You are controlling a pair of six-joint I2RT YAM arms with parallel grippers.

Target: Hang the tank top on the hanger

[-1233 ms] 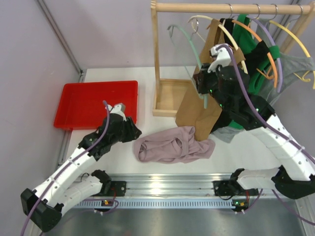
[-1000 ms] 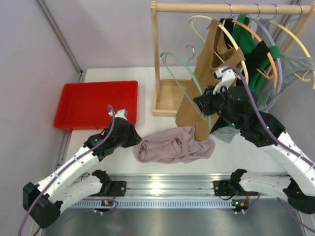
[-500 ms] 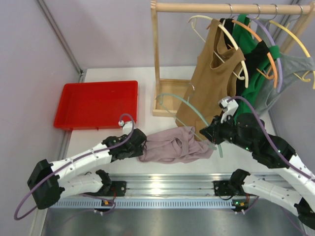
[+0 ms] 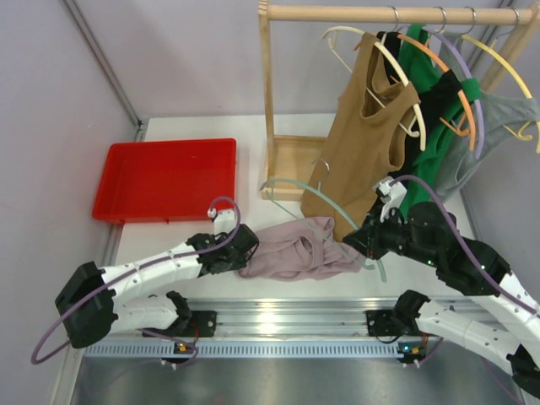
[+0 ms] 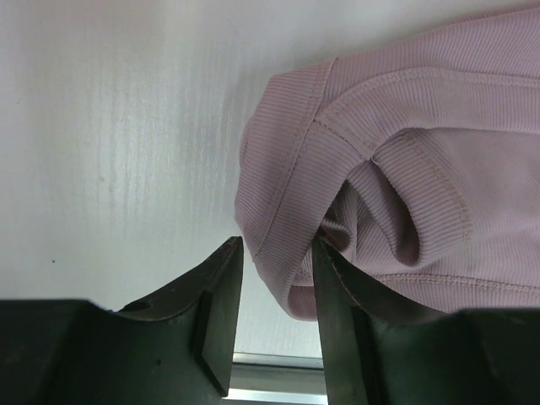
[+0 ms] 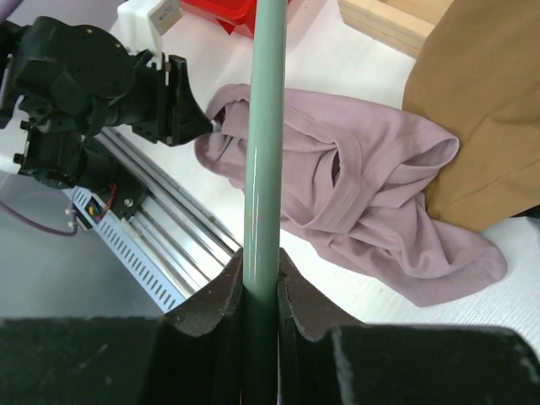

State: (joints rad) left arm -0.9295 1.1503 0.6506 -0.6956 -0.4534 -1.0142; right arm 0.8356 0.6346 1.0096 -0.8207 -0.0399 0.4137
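Note:
The pale mauve tank top (image 4: 299, 250) lies crumpled on the white table in front of the rack. My left gripper (image 4: 240, 252) is at its left edge, jaws open, with a ribbed hem of the tank top (image 5: 287, 211) between the fingers (image 5: 221, 312). My right gripper (image 4: 368, 234) is shut on the mint-green hanger (image 4: 325, 204), held well above the tank top's right part, its silver hook toward the rack. In the right wrist view the hanger (image 6: 263, 143) runs straight up from the jaws over the tank top (image 6: 371, 194).
A wooden rack (image 4: 278, 101) at the back carries a tan-brown top (image 4: 363, 143), green and grey garments and cream, orange and purple hangers. A red tray (image 4: 164, 179) sits at the left. A metal rail (image 4: 278, 325) runs along the near edge.
My right arm has brought the hanger down from the rack to well above the tank top. My left gripper has come down at the tank top's left edge.

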